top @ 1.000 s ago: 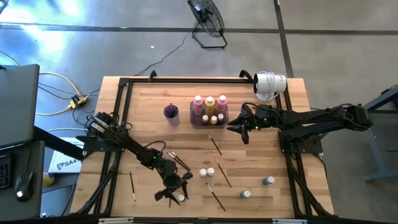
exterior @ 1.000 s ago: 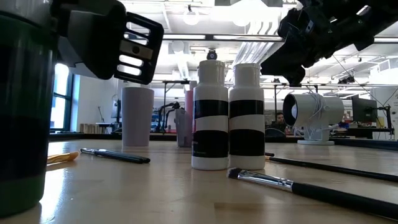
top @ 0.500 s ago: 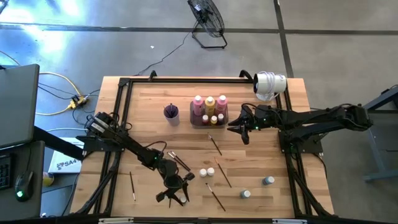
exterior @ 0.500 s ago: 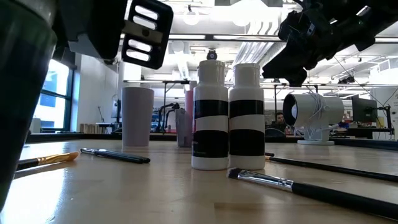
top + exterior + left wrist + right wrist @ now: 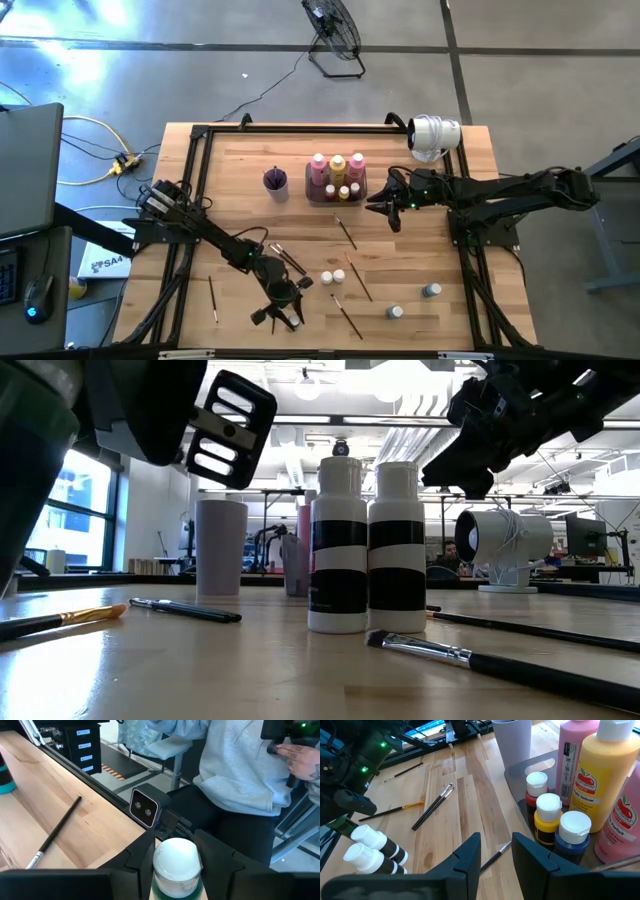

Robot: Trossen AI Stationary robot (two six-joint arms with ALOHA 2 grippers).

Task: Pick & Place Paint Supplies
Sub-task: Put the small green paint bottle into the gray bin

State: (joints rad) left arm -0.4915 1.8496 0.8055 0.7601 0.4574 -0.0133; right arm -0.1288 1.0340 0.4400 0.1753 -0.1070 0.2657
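From above, the left gripper [image 5: 282, 309] is working near the table's [image 5: 240, 165] front edge, with 2 small bottles [image 5: 333, 276] and several brushes [image 5: 347, 234] lying loose around it. The right gripper [image 5: 386, 208] is waiting just beside the tray [image 5: 310, 193], where tall pink and yellow bottles [image 5: 337, 166] are standing next to a purple cup [image 5: 276, 181].

At table height, those 2 small bottles [image 5: 364, 548] are standing upright and touching, a brush [image 5: 480, 658] lying in front.

In the left wrist view, the fingers [image 5: 141, 854] are pressing either side of a white-capped bottle [image 5: 176, 867] with a green band; it seems clamped, though its base is hidden. Lifting the tilted bottle further should be serving best, then carrying it above the loose brushes to the tray and setting it upright there.

In the right wrist view, the fingers [image 5: 469, 854] are standing apart, holding nothing.

The table is pale wood in a black frame; beyond its edge a person in a grey top [image 5: 240, 765] is sitting.
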